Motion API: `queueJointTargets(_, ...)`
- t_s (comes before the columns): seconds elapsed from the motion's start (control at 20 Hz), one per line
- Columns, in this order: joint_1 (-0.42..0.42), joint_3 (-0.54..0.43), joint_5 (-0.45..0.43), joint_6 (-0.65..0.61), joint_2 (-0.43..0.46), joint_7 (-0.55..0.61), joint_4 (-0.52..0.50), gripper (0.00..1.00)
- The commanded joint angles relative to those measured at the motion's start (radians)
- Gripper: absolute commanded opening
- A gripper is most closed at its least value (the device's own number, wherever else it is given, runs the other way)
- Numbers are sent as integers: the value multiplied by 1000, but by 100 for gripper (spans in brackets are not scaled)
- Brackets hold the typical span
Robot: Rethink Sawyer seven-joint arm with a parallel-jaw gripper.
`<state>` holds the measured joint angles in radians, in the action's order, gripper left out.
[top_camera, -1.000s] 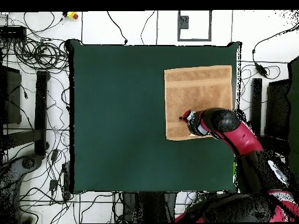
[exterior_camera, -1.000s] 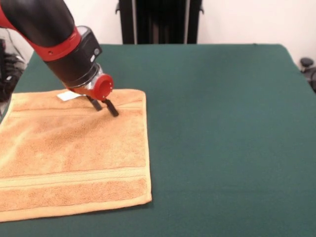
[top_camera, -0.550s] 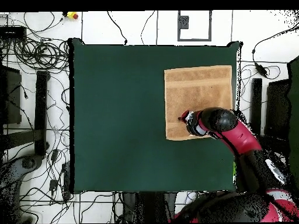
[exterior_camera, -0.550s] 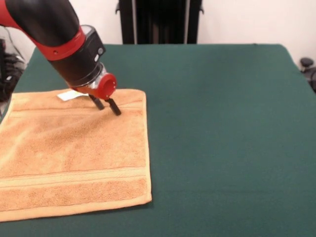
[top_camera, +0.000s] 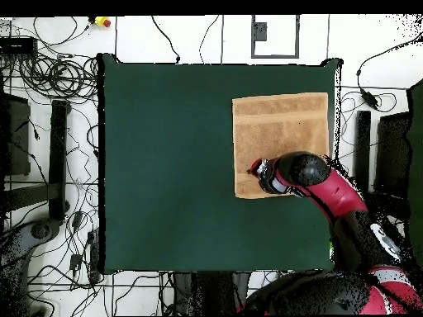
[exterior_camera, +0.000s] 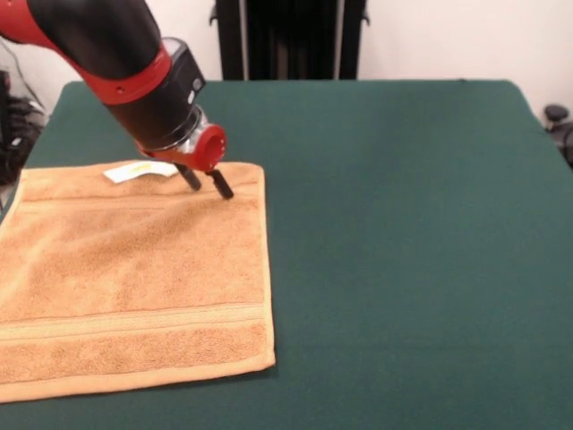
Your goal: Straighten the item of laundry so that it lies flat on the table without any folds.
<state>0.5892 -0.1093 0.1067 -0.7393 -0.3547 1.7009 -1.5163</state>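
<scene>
**Inspector:** Position of the towel (exterior_camera: pixel 134 278)?

**Assistant:** It lies spread on the table (exterior_camera: pixel 403 224), toward the left side in the front view, running off the picture's left edge. It looks flat; I see no fold, only faint ripples near the far band. The white label (exterior_camera: pixel 139 170) sticks out at the far edge.

**Inspector:** And the gripper (exterior_camera: pixel 208 182)?

**Assistant:** Over the far right corner of the towel, just beside the label. Its two dark fingers (exterior_camera: pixel 222 185) stand slightly apart with nothing between them, so I read it as open and empty. The tips are at or just above the cloth; contact cannot be confirmed.

**Inspector:** The governing relation?

**Assistant:** Nearly the whole towel extends from the gripper toward the camera and to the left in the front view. Overhead, the gripper (top_camera: pixel 254 168) sits at the towel's (top_camera: pixel 281 132) lower left corner, and the cloth runs away from the base. Neither axis is clearly longer; it is roughly square.

**Inspector:** Judgement?

**Assistant:** The task appears essentially complete. Any further stroke should run outward toward that corner, not inward, lest it bunch the cloth.
</scene>
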Motion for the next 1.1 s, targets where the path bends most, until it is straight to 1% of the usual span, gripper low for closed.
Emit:
queueJointTargets(0.05,-56,-2,-24,-157,-32,109,-137,100)
queueJointTargets(0.15,-59,1,-29,-161,-45,111,-145,100)
queueJointTargets(0.2,-62,4,-39,-142,-53,105,-144,100)
queueJointTargets(0.25,-65,6,-54,-110,-57,95,-142,100)
queueJointTargets(0.3,-76,16,-101,-10,-70,67,-130,100)
queueJointTargets(0.4,-89,29,-123,-1,-96,65,-126,100)
queueJointTargets(0.55,-100,34,-128,-47,-149,81,-152,100)
queueJointTargets(0.65,-106,41,-127,-104,-194,81,-162,100)
queueJointTargets(0.7,-117,51,-144,-118,-237,68,-158,100)
queueJointTargets(0.75,-123,55,-152,-134,-261,62,-155,100)
queueJointTargets(0.8,-137,68,-169,-166,-303,49,-144,100)
queueJointTargets(0.9,-151,83,-183,-252,-353,39,-117,100)
queueJointTargets(1.0,-149,85,-191,-313,-376,29,-93,100)
queueJointTargets(1.1,-138,78,-194,-346,-386,21,-85,100)
